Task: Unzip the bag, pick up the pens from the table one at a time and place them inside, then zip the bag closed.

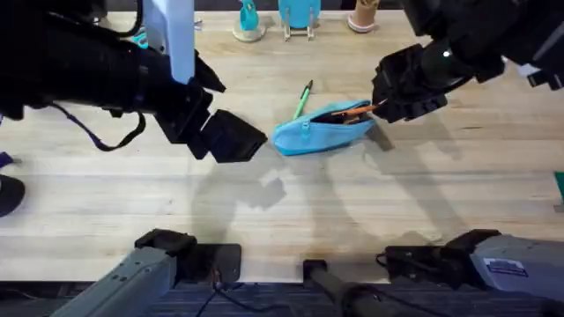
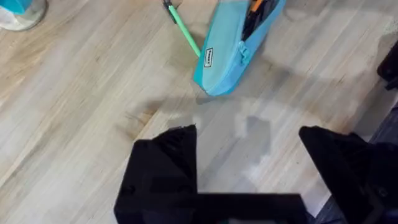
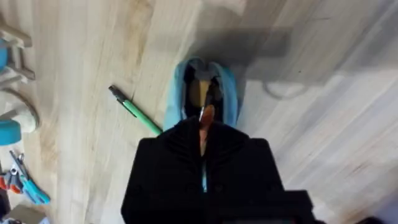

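A: Starting at the left, why does the left gripper (image 1: pixel 231 136) hang just left of the blue pencil pouch (image 1: pixel 319 134), touching nothing?

B: I judge it is waiting to steady the pouch. The left wrist view shows its fingers (image 2: pixel 163 165) spread wide apart over bare table (image 2: pixel 81 112), the pouch's closed end (image 2: pixel 225 59) just ahead.

A: And the green pen (image 1: pixel 303 99)?

B: It lies on the wood behind the pouch, touching its back edge, not yet packed.

A: At the pouch's right end?

B: The right gripper (image 1: pixel 381 106) is clamped on the orange pen (image 1: pixel 355 109), feeding it through the unzipped mouth. Its wrist view looks straight into the opening (image 3: pixel 202 93), the pen (image 3: pixel 204 121) between the pads; overhead the pouch's inside is partly visible.
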